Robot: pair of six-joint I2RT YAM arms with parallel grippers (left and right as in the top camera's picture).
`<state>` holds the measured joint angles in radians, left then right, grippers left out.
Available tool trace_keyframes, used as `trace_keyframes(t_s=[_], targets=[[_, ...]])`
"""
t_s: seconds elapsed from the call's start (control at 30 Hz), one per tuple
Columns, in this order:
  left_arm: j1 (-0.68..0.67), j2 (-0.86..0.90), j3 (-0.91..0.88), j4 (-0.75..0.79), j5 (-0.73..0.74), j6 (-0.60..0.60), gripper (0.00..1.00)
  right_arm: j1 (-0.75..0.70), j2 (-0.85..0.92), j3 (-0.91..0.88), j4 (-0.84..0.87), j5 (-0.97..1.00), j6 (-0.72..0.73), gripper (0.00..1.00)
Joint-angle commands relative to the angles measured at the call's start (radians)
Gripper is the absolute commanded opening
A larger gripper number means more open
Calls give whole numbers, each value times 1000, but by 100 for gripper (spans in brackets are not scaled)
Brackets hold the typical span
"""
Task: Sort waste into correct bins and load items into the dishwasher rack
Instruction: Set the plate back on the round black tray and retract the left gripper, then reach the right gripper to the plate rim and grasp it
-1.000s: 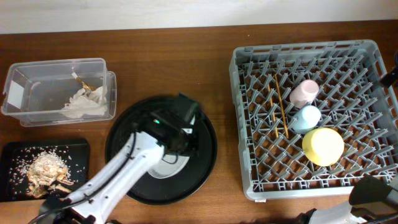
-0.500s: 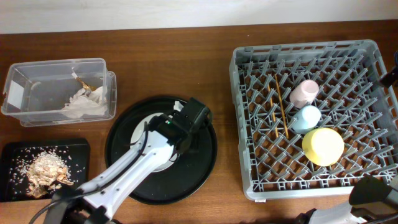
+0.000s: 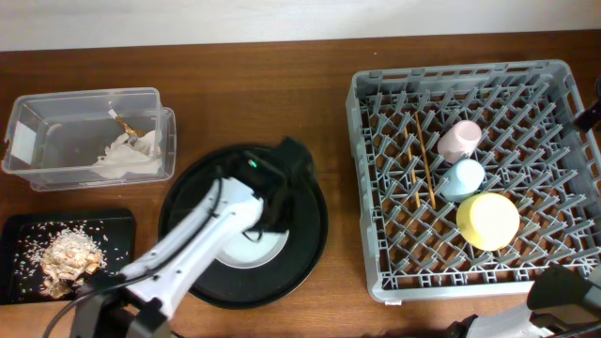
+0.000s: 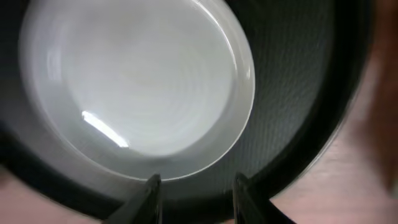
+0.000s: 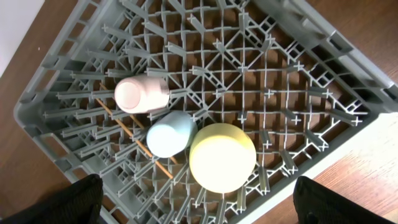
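Note:
The round grey-white plate lies in the large round black tray. My left gripper is open and empty, its fingers over the tray just past the plate's rim. The grey dishwasher rack holds the pink cup, the light-blue cup, the yellow bowl and the chopsticks. My right gripper is wide open and empty above the rack's near edge.
The clear box at the left holds paper wrappers. The shallow black tray at the front left holds food scraps. Bare wooden table lies between the round tray and the rack.
My left gripper swung right over the round tray, then back a little to the left. More of the plate shows now. The right arm has not moved.

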<state>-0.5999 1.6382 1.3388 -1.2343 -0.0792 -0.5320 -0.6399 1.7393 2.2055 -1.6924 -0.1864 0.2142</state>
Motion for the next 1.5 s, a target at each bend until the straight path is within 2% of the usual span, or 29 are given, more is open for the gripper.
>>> trace_keyframes(t_s=[0.0,0.07,0.13,0.2,0.23,0.3,0.43,0.47,0.53,0.73,0.87,1.0,1.13,1.2,1.27,1.33,1.4,1.47], targets=[[121,-31,230,-149,-108,2,38,-2,8,5,-5,-4,8,98],[203,-45,314,-206,-147,2,41,-2,8,5,-5,-4,8,98],[341,-68,393,-259,-153,2,52,-2,8,5,-5,-4,8,98],[447,-85,415,-289,-153,2,73,-2,8,5,-3,-19,13,98],[491,-93,417,-298,-153,2,99,-2,8,5,3,-41,12,99],[656,-103,416,-360,-132,2,99,-2,8,5,3,-93,13,98],[793,-101,416,-379,-94,2,99,23,8,-3,-6,-374,-28,98],[822,-101,416,-379,-94,2,99,53,8,-9,-6,-464,-72,98],[860,-101,416,-379,-94,2,99,163,8,-35,-6,-515,-106,98],[889,-101,416,-379,-94,2,99,624,27,-162,21,-288,-105,99],[889,-101,416,-379,-93,2,99,916,56,-285,160,-250,-104,98],[889,-101,416,-379,-94,2,99,1103,104,-387,302,-190,-60,98],[889,-101,416,-379,-93,2,99,1252,189,-461,454,-180,70,99],[889,-101,416,-379,-93,2,99,1322,259,-467,494,-76,188,89],[889,-101,416,-379,-93,2,99,1354,302,-467,506,0,278,84],[889,-101,416,-379,-94,2,99,1383,351,-467,541,23,304,80],[889,-101,416,-379,-94,2,99,1401,394,-467,569,23,312,72],[889,-101,416,-379,-94,2,99,1413,449,-467,579,64,379,66]])
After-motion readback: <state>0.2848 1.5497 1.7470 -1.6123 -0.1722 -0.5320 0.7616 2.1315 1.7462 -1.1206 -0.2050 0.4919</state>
